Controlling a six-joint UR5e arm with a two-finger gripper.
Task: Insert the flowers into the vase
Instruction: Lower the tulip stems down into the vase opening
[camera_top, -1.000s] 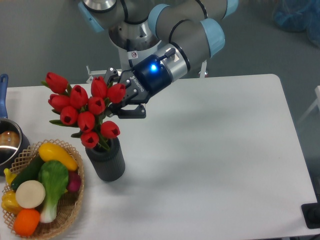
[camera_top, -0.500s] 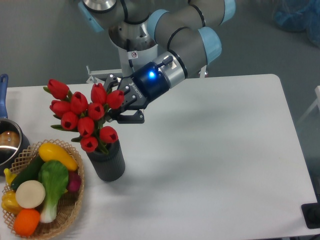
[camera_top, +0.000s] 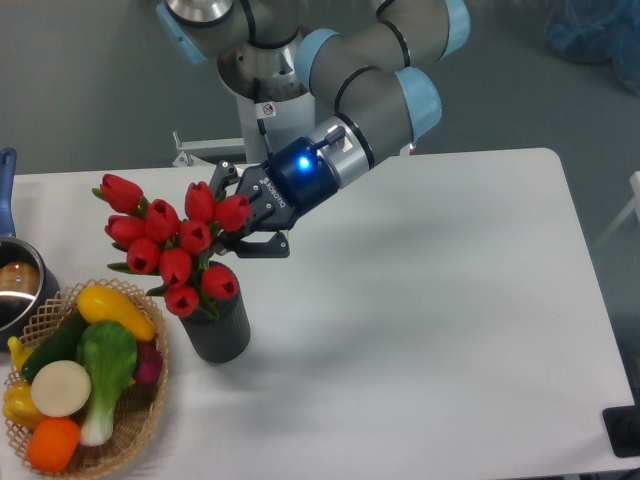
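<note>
Red flowers (camera_top: 172, 245) are being lowered into the dark vase (camera_top: 219, 328).
Your arm slants down from the upper back toward the left; its claw (camera_top: 243, 213) sits among the upper buds, holding the flowers, above the white tabletop (camera_top: 430, 300).

Flowers (camera_top: 170, 245) are being lowered into the vase (camera_top: 220, 330), right of the basket (camera_top: 140, 420).
</note>
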